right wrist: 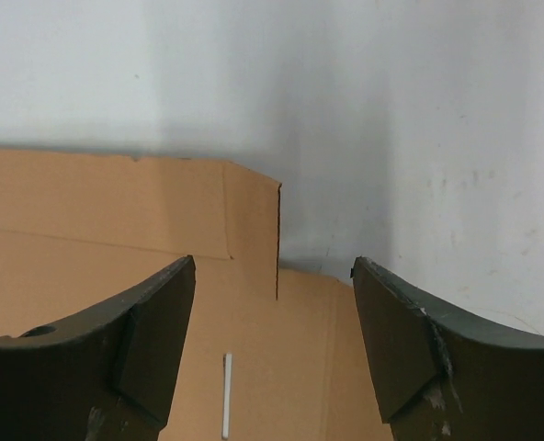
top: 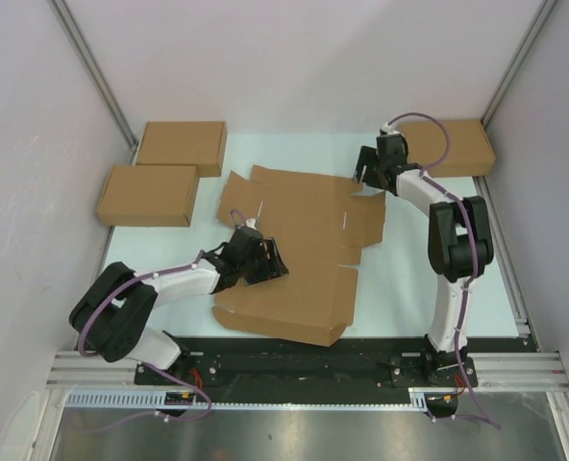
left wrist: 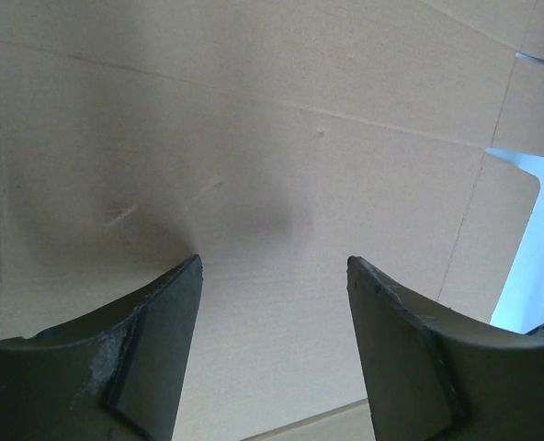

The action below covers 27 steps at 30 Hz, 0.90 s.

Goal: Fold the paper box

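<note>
One paper box (top: pixel 309 293) lies flat beneath the left hand (top: pixel 270 264).

Left tool (top: pixel 273 264) gapes wide over the middle of the paper box (top: pixel 304 226); right tool (top: pixel 360 177) gapes at its far right corner.

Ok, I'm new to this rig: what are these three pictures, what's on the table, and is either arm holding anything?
Two robot arms are bolted at the near edge of the table. The wide picture looks down from above and behind them; the others come from a camera on each wrist, so the dark shapes are that tool's own fingers. The left tool is open over the flat paper box; the right tool is open at its far edge. Neither holds anything. Two closed boxes lie back left, another back right.
</note>
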Each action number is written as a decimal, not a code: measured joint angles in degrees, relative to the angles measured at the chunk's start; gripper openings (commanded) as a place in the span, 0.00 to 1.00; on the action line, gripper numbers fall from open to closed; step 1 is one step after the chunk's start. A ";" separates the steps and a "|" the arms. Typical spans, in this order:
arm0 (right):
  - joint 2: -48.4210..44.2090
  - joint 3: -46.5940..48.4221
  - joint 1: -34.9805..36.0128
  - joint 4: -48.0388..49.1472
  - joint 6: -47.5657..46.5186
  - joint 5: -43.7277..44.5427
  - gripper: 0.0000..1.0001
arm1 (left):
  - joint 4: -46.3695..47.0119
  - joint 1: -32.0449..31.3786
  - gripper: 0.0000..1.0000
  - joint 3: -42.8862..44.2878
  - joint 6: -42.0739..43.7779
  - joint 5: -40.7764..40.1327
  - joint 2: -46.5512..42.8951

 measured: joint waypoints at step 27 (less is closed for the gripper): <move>3.58 -0.02 1.46 4.83 -0.33 1.40 0.00 | 6.03 -0.26 0.71 -0.81 -0.02 2.16 2.36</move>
